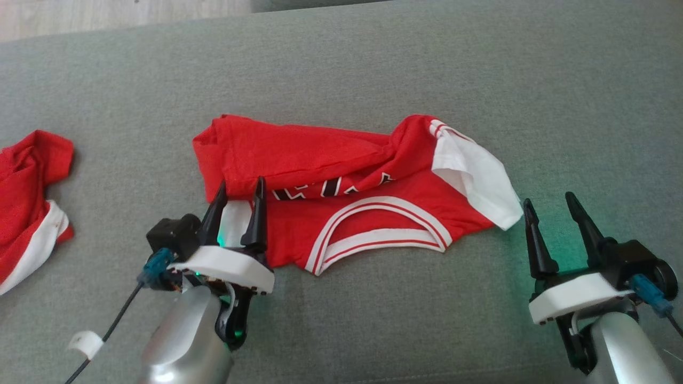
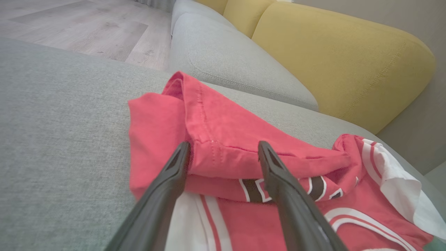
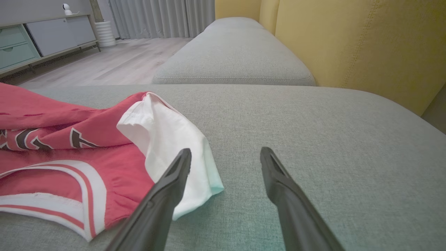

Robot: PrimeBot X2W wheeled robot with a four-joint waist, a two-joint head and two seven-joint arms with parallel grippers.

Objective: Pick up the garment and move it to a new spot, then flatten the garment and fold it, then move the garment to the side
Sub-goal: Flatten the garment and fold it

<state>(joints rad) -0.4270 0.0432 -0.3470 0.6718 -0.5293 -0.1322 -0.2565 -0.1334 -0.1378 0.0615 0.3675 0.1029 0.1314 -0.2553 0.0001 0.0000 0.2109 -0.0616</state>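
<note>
Head view: shirt (image 1: 352,213) limp, light, hem (image 1: 320,172) flopped over chest. Left gripper (image 1: 240,184) spread at its edge; right gripper (image 1: 548,200) spread beside sleeve (image 1: 475,170). Best pinched at hem corners.

So there's a second red and white shirt (image 1: 26,208) bunched at the left edge of the grey sofa seat (image 1: 373,69). Yellow back cushions (image 2: 341,59) run along one side. Past the seat: pale wood floor (image 2: 87,31), grey curtains (image 3: 160,17), a low cabinet (image 3: 45,38) with a small white camera (image 3: 66,7) on top, and a ribbed white pot (image 3: 104,34) beside it.
</note>
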